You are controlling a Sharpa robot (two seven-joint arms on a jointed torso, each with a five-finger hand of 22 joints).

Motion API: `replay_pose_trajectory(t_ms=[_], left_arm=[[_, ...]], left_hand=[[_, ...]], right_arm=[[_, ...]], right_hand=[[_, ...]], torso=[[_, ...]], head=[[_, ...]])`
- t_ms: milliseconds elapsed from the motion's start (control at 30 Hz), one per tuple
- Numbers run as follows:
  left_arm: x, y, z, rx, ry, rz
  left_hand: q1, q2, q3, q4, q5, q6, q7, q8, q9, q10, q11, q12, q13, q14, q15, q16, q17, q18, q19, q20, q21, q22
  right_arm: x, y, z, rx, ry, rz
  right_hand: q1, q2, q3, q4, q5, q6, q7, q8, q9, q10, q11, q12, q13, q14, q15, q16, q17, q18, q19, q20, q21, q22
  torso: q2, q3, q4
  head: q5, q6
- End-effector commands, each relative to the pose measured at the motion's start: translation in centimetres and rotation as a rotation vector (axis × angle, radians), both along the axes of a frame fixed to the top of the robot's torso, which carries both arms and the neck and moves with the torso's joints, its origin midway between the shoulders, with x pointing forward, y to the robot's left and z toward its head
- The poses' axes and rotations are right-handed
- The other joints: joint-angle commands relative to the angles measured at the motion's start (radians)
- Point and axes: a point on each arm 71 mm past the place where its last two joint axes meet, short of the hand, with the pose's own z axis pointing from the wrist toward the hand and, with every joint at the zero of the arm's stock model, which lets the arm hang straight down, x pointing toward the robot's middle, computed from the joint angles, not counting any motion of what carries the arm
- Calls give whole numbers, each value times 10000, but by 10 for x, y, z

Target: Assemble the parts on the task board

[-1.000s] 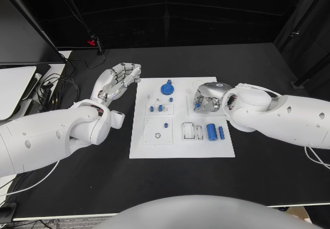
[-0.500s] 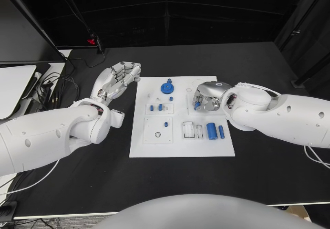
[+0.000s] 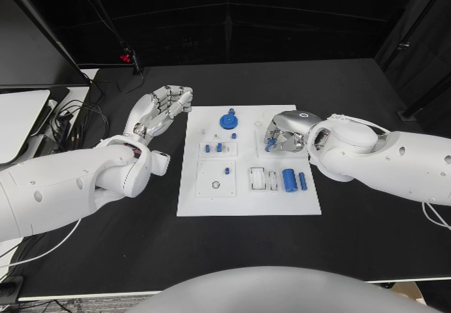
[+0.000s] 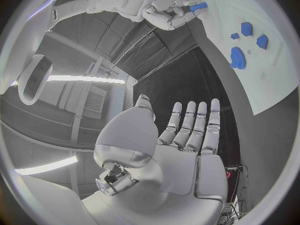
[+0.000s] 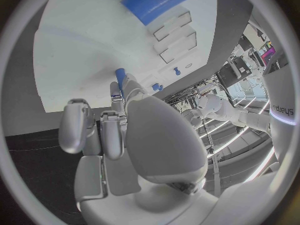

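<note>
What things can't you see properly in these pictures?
- Head view: the right hand covers the spot on the task board beneath it; the blue part it holds is mostly hidden by its fingers.
- Right wrist view: the thumb and fingers hide some of that part.
- Head view: the small blue parts are too tiny to tell their shapes.
</note>
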Motion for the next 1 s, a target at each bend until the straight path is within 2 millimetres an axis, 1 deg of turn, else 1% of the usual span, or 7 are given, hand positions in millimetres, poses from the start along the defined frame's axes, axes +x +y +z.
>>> replay_pose_trajectory(t_ms=[33,200,400,567,667,733,1000], left_arm=[[-2,-1,7,-270,-847,-260],[-2,-1,7,-256,-848,-237],[-1,-1,6,-253,-844,-241],[-1,-2,6,-257,-846,-257],[-1,-3,6,-267,-847,-278],[-1,-3,6,-268,-849,-277],[-2,-3,7,-267,-855,-266]], left_hand=[[18,42,-64,-22,57,13,1396,42,-8,18,-2,64,-7,-27,-2,53,-9,-139,68,29,-15,-8],[18,42,-64,-22,57,13,1396,42,-8,18,-2,64,-7,-27,-2,53,-9,-139,68,29,-15,-8],[26,44,-68,-24,64,13,1396,47,-18,18,-3,74,-18,-30,-2,63,-22,-140,66,29,-16,-14],[27,43,-70,-24,65,12,1396,48,-21,17,-3,75,-22,-32,-2,64,-25,-140,66,29,-16,-15],[27,43,-70,-24,65,12,1396,48,-21,17,-3,75,-22,-32,-2,64,-25,-140,66,29,-16,-15],[27,43,-70,-24,65,12,1396,48,-21,17,-3,75,-22,-32,-2,64,-25,-140,66,29,-16,-15],[30,42,-75,-23,69,10,1396,50,-29,12,-3,80,-31,-38,-1,69,-36,-141,65,29,-17,-20]], right_arm=[[-5,0,11,783,-743,272],[-16,-4,21,1300,-1124,467],[-26,5,33,2048,-1536,1020],[-29,22,34,2342,-1334,1515],[-30,36,33,2406,-1114,1887],[-32,46,32,2459,-980,2157],[-36,80,26,2430,-411,3073]], right_hand=[[7,55,41,1,26,91,-1,35,79,67,-7,-64,5,813,-51,40,1405,-18,1,-103,58,854],[7,42,45,3,27,95,-1,31,77,68,-6,-83,4,813,-52,42,1409,-24,13,-105,82,870],[25,20,70,-1,31,95,4,12,69,67,-4,-136,1,819,-54,58,1442,-34,31,-112,117,894],[47,24,101,-7,35,95,10,-2,63,76,-1,-170,2,825,-54,74,1476,-35,34,-115,120,897],[57,31,121,-7,36,96,13,-11,59,85,0,-189,3,826,-54,76,1479,-33,31,-116,110,891],[58,32,124,-7,36,95,14,-13,58,86,1,-193,3,825,-54,76,1478,-33,30,-117,108,890],[64,35,149,-5,39,88,24,-32,51,84,10,-233,1,826,-52,78,1481,-30,25,-117,94,882]], torso=[[-10,0,2],[-10,-6,5],[9,1,3],[9,-7,22],[18,2,44],[14,-1,19],[11,-1,35]], head=[[15,22],[25,43],[51,55],[97,45],[186,22],[292,-7],[440,-80]])
